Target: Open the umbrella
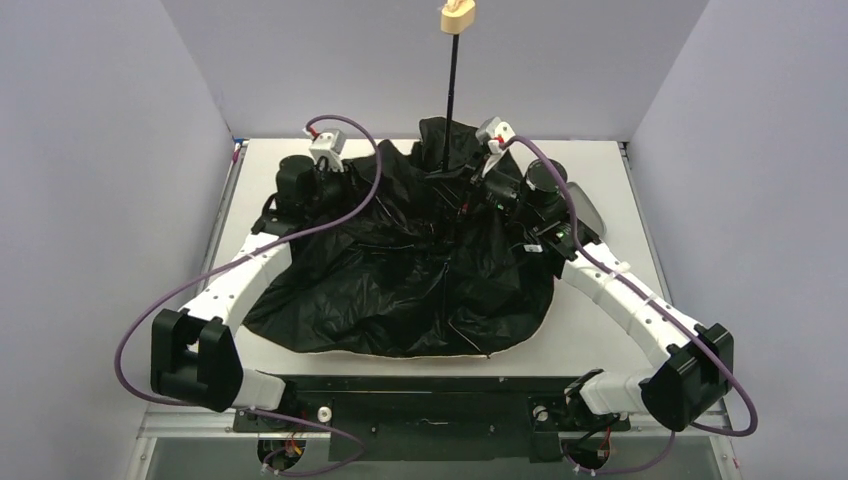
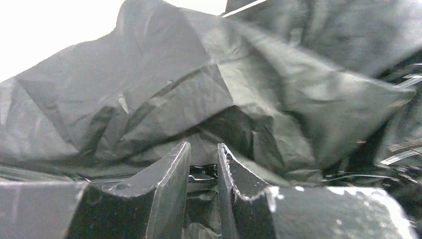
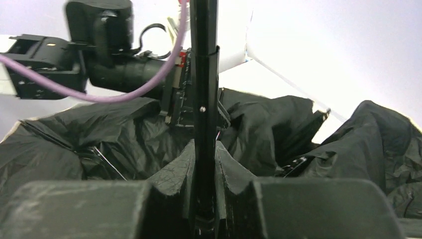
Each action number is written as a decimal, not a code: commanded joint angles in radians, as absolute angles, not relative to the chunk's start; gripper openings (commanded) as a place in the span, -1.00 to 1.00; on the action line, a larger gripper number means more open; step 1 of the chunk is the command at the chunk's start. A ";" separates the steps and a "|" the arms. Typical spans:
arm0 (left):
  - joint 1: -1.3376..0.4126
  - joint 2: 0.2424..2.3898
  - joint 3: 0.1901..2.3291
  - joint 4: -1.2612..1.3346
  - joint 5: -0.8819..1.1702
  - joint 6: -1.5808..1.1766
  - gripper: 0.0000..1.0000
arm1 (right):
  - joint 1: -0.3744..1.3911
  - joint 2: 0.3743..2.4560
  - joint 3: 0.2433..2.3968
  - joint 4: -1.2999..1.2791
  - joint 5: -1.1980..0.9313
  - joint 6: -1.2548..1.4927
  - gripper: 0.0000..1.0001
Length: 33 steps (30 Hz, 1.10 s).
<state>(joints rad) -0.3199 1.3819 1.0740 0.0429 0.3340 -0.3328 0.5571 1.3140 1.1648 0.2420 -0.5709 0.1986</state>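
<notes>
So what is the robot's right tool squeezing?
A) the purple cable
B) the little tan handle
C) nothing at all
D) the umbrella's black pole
D: the right tool is clamped around the black pole of the umbrella, while the tan handle sits free at the top.
</notes>
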 commanded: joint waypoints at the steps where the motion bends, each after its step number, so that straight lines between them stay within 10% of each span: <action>1: -0.195 1.441 1.087 -0.061 0.193 -0.343 -0.55 | 0.537 1.226 1.170 0.362 -0.636 0.217 -1.00; 15: -0.200 1.226 1.075 0.339 0.693 -0.186 0.04 | 0.533 1.306 1.202 0.284 -0.506 0.184 -1.00; 33: -0.779 1.340 1.156 -0.106 0.762 0.482 -0.28 | 0.571 1.359 1.248 0.306 -0.457 0.207 -1.00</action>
